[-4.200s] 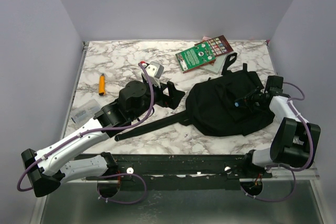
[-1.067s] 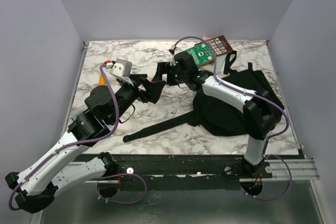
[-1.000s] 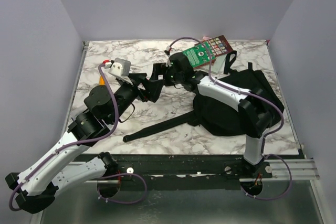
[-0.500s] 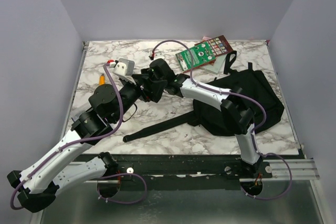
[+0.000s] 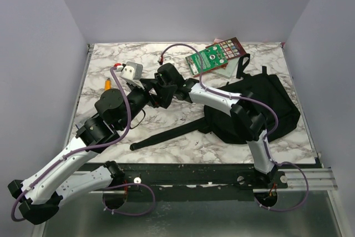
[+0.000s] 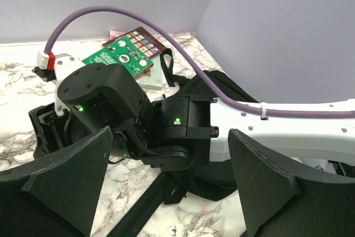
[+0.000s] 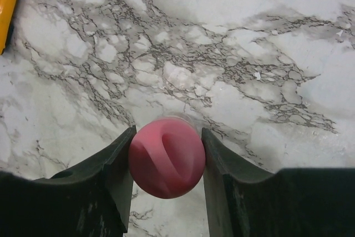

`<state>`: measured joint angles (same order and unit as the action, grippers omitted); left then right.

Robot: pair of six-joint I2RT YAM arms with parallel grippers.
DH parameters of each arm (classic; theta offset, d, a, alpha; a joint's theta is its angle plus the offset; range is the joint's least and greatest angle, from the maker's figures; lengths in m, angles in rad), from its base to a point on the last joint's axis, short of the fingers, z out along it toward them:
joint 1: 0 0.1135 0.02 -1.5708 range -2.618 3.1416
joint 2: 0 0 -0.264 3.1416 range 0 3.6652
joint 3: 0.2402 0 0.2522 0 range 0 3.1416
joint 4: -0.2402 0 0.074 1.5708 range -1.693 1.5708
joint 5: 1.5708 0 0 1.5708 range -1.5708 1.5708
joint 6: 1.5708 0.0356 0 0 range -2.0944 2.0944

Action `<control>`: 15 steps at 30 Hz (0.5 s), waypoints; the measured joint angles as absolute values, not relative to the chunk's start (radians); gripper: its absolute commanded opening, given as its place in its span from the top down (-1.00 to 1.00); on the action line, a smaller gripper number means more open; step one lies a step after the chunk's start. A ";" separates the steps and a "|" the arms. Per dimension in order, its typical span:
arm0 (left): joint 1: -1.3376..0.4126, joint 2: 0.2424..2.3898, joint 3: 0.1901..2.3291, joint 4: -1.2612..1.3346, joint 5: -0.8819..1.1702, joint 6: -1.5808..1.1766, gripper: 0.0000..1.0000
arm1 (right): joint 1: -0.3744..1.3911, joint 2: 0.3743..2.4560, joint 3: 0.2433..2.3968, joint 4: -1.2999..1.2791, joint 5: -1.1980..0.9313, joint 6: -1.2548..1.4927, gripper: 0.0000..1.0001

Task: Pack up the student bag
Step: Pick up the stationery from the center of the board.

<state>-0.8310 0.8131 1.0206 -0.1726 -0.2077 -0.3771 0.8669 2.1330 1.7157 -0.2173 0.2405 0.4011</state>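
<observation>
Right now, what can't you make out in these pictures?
The pink ball is hidden under the arms in the top view; only the right wrist view shows it, in the right gripper.
The orange pen is cut off by the right wrist view's left edge.
Whether the backpack is open: the right arm crosses it from above.

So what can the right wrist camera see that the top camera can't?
Only the right wrist view shows a pink ball, squeezed between the fingers of the right claw. Only the top view shows the black backpack and the green book; there the arms hide the ball. Both views show the marble table and the orange marker.
</observation>
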 measured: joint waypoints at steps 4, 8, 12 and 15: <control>-0.831 0.818 1.019 -0.173 -0.208 -0.378 -0.75 | 0.857 2.093 1.672 -0.226 0.243 0.418 0.99; -0.831 0.825 1.018 -0.173 -0.207 -0.381 -0.75 | 0.815 1.943 1.537 -0.231 0.215 0.463 0.99; -0.831 0.843 1.018 -0.166 -0.198 -0.387 -0.81 | 0.683 1.691 1.366 -0.231 0.189 0.499 0.99; -0.831 0.874 1.018 -0.159 -0.175 -0.401 -0.82 | 0.562 1.486 1.262 -0.241 0.217 0.508 0.99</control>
